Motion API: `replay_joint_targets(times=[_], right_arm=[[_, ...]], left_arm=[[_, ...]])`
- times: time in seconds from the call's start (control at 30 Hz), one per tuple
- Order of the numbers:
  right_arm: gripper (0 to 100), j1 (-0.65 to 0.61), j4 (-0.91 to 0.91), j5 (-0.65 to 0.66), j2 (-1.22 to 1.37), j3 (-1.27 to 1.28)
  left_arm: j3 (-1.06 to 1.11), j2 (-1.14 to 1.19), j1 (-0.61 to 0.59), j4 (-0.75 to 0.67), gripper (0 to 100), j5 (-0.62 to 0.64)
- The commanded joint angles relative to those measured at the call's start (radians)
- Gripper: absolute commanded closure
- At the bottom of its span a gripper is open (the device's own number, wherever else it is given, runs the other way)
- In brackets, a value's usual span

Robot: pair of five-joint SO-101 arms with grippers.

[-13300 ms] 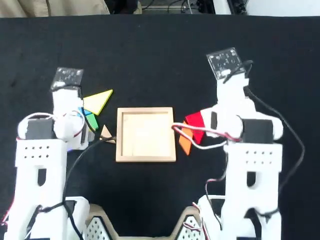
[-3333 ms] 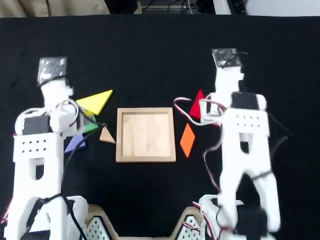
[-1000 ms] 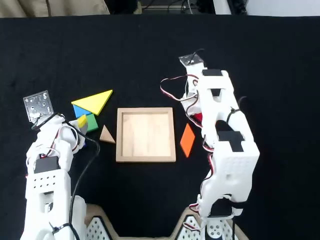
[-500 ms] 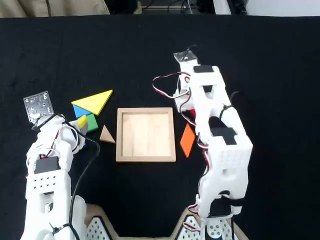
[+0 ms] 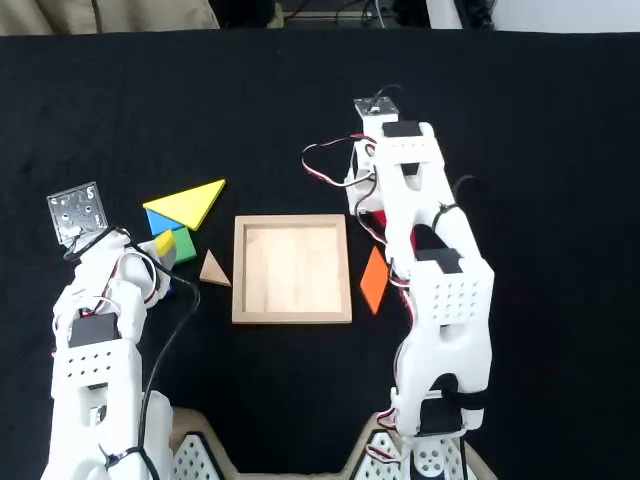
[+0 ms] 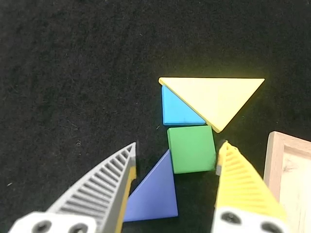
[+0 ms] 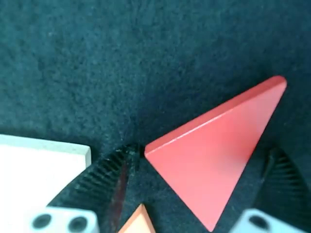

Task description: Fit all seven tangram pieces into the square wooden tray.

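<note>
**Op:** So, I'm keeping the right gripper (image 7: 201, 155) spread wide, its jaws flanking the red triangle (image 7: 214, 160), which is lying at two o'clock of the wooden tray (image 5: 291, 318).

**Spotter:** And the left gripper (image 6: 179, 145)?

**Op:** It's hanging agape over the green square (image 6: 191, 148), at nine o'clock.

The tabletop (image 5: 550, 200) wears black cloth — matt, faintly fuzzy. The tray (image 5: 291, 317) is pale bare wood with visible grain. The red triangle (image 7: 214, 160) looks smooth, satin-painted — the left gripper (image 6: 179, 148) has ribbed plastic fingers (image 6: 241, 184).
</note>
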Motion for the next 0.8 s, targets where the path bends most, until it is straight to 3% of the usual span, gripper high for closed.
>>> replay_joint_targets(times=[0.0,0.43,0.6,0.77], right_arm=[[60.9,-0.008,0.0,-0.023,0.002,-0.05],[61.3,0.015,-0.003,-0.069,0.008,-0.077],[70.1,0.015,-0.008,-0.063,0.008,-0.077],[68.7,0.015,-0.008,-0.063,0.008,-0.077]], left_arm=[[-0.01,-0.021,0.002,-0.005,74,0.0],[-0.01,-0.021,0.002,-0.006,74,0.0],[-0.01,-0.021,0.002,-0.006,74,0.0],[-0.008,-0.021,0.002,-0.006,74,0.0]])
